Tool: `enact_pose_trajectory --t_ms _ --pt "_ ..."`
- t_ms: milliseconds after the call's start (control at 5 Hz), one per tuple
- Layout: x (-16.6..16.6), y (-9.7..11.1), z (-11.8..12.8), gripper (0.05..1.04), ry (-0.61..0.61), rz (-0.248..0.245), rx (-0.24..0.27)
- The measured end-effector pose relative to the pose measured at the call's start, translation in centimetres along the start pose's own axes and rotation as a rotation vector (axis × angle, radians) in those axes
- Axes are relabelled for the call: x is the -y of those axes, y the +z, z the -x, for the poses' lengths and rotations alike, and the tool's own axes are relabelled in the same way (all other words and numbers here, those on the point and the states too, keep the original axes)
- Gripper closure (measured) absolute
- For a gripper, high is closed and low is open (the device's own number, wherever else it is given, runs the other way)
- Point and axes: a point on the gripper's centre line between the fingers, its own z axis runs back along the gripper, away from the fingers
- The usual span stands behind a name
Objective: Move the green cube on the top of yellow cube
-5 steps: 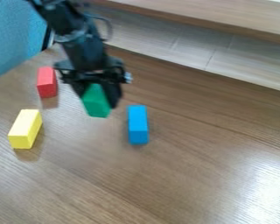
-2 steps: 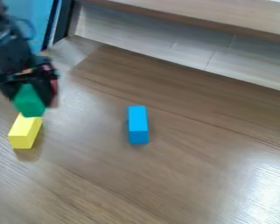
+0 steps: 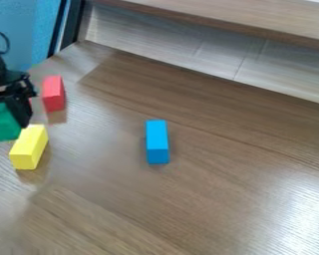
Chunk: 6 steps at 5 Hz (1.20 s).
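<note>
Red block [image 3: 54, 93], upper left of frame; blue block [image 3: 157, 142], near centre, long side running up and down the frame; brown wood-grain tabletop [image 3: 189, 199] beneath both, glare lower right; pale wood ledge [image 3: 242, 17] across top right; blue surface [image 3: 26, 25], top left corner.

Plain green is seen on one cube [image 3: 4, 125], yellow on another cube [image 3: 29, 147], red on a block [image 3: 54, 93] and bright blue on a second block [image 3: 157, 142]. The pincer [image 3: 7, 113] is coloured black. The surface [image 3: 189, 199] is streaked with brown wood grain and whitened by glare at lower right. Light blue is borne by the panel [image 3: 26, 25], mottled in part.
</note>
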Motion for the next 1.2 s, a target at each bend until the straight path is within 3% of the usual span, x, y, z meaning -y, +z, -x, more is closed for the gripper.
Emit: enact_pose_trajectory --t_ms 1000,1200 --pt "0.4 -2.7 -0.5 0.483 -0.026 -0.052 -0.017" --pt "0.4 -3.0 -0.4 0.432 -0.03 -0.053 -0.027"
